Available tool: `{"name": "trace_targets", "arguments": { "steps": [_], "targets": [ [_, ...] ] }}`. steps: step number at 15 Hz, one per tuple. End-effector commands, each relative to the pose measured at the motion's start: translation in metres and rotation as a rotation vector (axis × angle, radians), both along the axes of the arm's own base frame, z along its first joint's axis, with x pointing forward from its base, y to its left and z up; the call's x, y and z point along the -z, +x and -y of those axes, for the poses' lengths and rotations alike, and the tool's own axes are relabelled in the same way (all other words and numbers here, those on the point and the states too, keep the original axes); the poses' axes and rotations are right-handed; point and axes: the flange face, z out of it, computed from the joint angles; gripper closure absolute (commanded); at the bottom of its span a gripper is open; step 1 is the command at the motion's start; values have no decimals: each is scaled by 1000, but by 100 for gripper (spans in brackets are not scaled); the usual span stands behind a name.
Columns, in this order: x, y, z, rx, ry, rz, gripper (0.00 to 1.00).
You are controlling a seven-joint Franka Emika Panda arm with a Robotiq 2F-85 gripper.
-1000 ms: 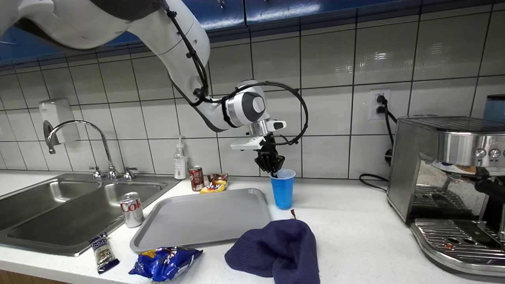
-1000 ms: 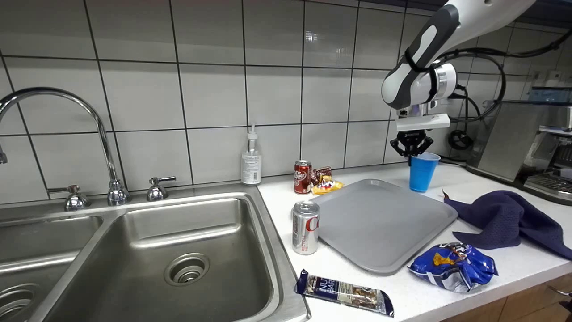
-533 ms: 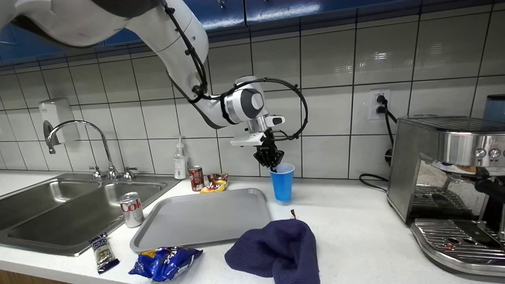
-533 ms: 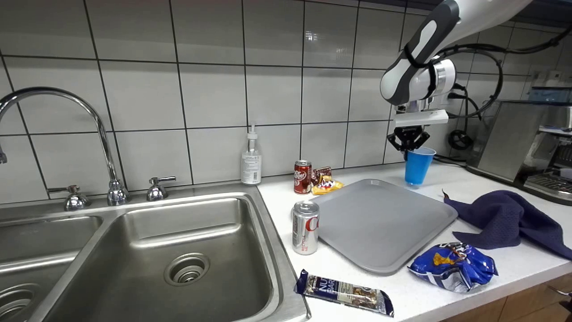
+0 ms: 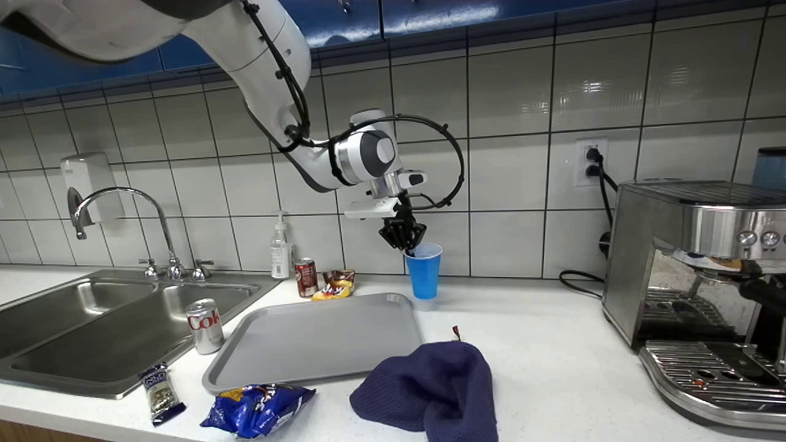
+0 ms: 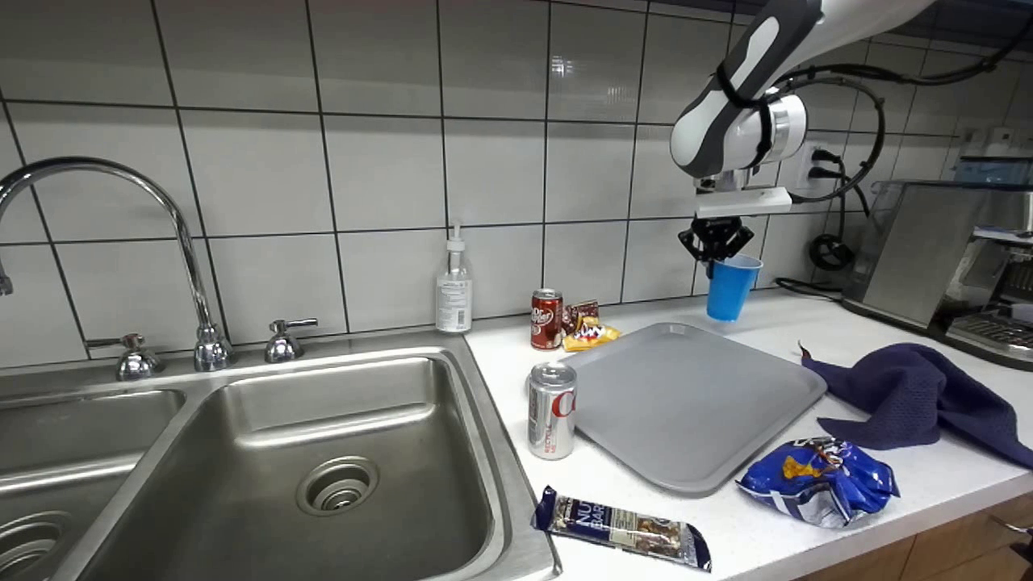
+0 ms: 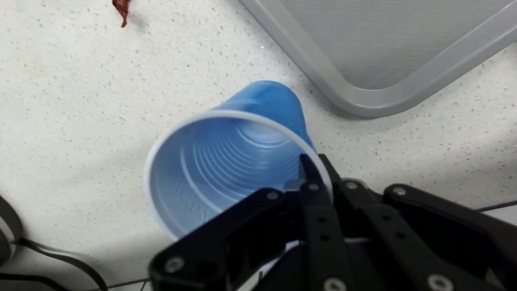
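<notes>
Beneath the tool spreads a white counter, level enough that things rest unpropped. Well apart from the tool, a stainless double sink is set into it. On the tool's opposite side stands an espresso machine, probably placed there for the wall outlet close by. A gray tray lies flat below the tool, toward the sink, one rounded corner nearest the tool. Lower than the tool, toward the counter's front edge, a navy cloth slumps in loose folds. Past the tray from the tool, a blue snack bag rests on its side, likely too soft to stand.

The blue plastic cup is in the tool, which is clenched on its side at the rim: one finger inside, one outside. That pinch makes sense, since the wide mouth admits a finger. The cup hangs mouth up, apparently just clear of the counter.

On the tool's sink side, a silver Coke can and a Dr Pepper can stand steady on flat bases. Farther from the tool, a nut bar lies flat. A red scrap pokes out by the cloth, below the tool; its source is unclear.
</notes>
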Motion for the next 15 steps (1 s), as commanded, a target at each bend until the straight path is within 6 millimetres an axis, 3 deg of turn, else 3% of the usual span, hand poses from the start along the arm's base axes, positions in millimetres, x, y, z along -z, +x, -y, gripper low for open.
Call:
{"name": "trace_targets", "arguments": {
  "steps": [1, 10, 15],
  "targets": [
    [-19, -11, -17, -75, 12, 11, 99],
    [-23, -39, -65, -222, 26, 11, 99],
    [-13, -45, -91, -245, 25, -10, 99]
  ]
}}
